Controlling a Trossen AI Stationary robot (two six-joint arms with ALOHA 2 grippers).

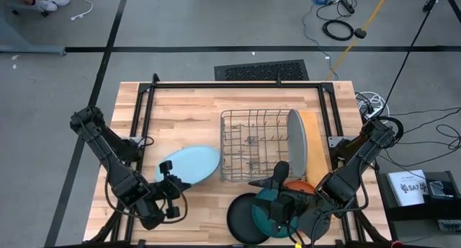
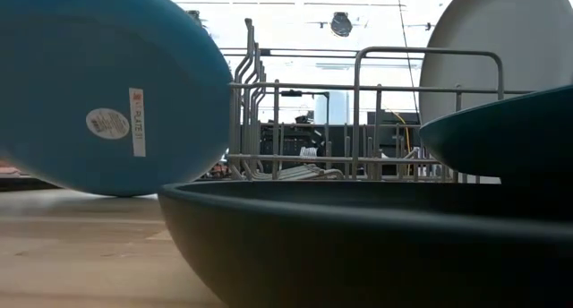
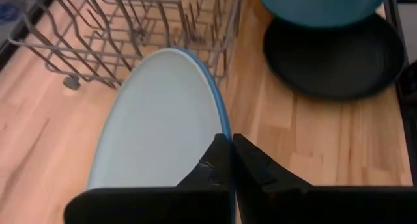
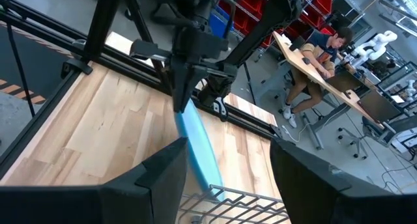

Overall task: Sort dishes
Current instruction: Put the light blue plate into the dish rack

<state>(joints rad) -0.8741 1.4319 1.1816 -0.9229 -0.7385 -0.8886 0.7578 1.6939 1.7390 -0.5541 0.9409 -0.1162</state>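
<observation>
One pale blue plate (image 3: 159, 120), tilted just left of the wire rack (image 1: 253, 148), is clamped at its rim by the left gripper (image 3: 229, 160) and could be snagged on the wires if swung in crooked.

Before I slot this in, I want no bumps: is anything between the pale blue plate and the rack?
Nothing visible. The left gripper holds the pale blue plate by its rim, right beside the rack; the nearest slots look empty. The grey plate stands at the rack's far side.
</observation>
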